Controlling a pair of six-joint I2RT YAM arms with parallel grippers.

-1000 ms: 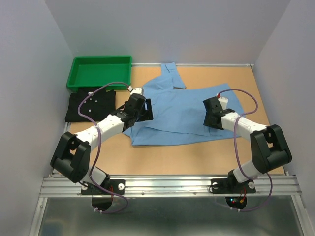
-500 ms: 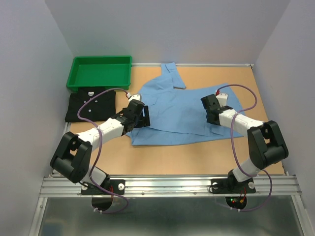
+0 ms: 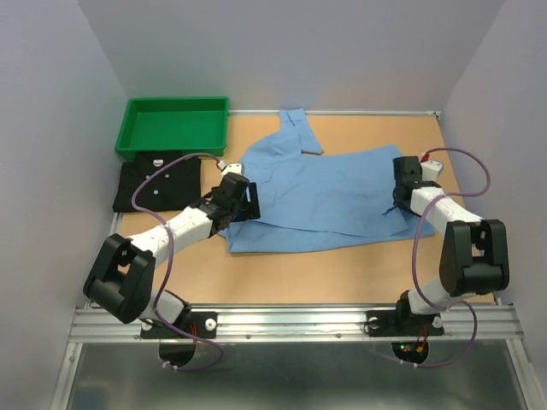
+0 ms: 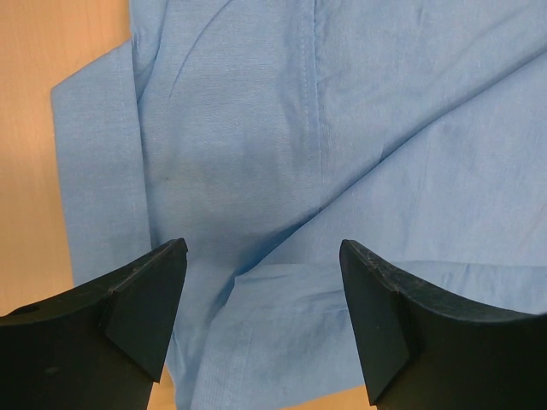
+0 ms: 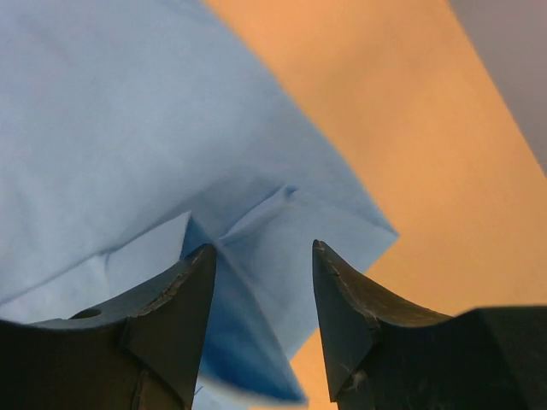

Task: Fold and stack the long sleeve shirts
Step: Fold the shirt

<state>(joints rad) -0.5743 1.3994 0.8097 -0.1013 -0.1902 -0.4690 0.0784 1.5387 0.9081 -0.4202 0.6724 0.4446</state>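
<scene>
The light blue long sleeve shirt (image 3: 325, 192) lies spread across the middle of the table, one sleeve (image 3: 295, 128) reaching toward the back. The black long sleeve shirt (image 3: 158, 184) lies folded at the left. My left gripper (image 3: 246, 203) hovers open over the blue shirt's left side; in the left wrist view its jaws (image 4: 263, 248) stand wide above a seam and folded cloth (image 4: 282, 171). My right gripper (image 3: 400, 190) is at the blue shirt's right edge. Its jaws (image 5: 263, 248) stand partly apart, and a raised fold of blue cloth (image 5: 248, 342) lies between them, near a shirt corner (image 5: 359, 226).
A green plastic tray (image 3: 171, 128) stands at the back left, just behind the black shirt. Grey walls close in the left, back and right. Bare tabletop (image 3: 342, 273) shows in front of the blue shirt and beside its right edge (image 5: 427, 171).
My right gripper has swung from the shirt's middle right out to its right edge, jaws narrowing a little. The left gripper slid slightly toward me over the shirt's left side, still open.
</scene>
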